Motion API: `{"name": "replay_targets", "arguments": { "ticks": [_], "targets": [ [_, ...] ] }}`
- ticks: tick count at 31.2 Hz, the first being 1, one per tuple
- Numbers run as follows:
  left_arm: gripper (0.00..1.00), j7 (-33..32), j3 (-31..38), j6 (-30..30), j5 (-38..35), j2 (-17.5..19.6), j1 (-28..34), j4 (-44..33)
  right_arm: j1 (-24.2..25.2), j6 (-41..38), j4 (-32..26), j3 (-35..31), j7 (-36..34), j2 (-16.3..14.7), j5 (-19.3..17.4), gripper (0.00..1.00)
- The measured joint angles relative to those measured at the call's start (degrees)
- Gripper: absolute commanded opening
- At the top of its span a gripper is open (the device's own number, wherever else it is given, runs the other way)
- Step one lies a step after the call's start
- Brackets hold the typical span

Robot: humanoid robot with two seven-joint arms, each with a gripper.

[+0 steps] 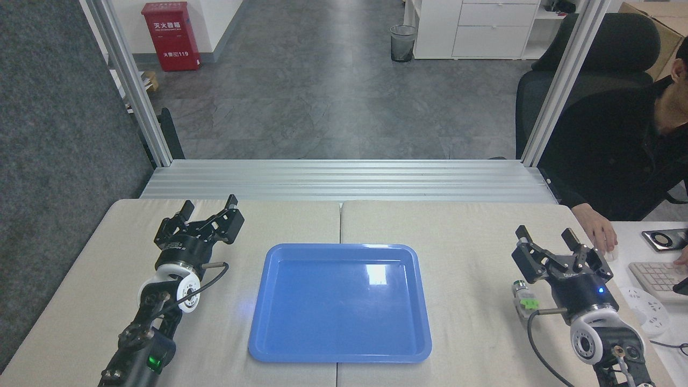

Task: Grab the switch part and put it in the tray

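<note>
Both arms come in low from the near corners, one per side, each angled up and slightly inward. The left pincer (208, 207) has its two dark fingers spread apart with nothing between them. The right pincer (547, 236) is the same deal, fingers splayed wide and empty. The wrists on both show those white round joint housings, and each has a cable looping out beside it.
</note>
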Motion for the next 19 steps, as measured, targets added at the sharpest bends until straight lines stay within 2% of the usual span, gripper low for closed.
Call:
{"name": "replay_targets", "arguments": {
  "ticks": [19],
  "targets": [
    [1.0, 0.0, 0.0, 0.0, 0.0, 0.0, 0.0, 0.0, 0.2, 0.0, -0.2, -0.1, 0.0, 0.0, 0.1, 1.0]
  ]
}}
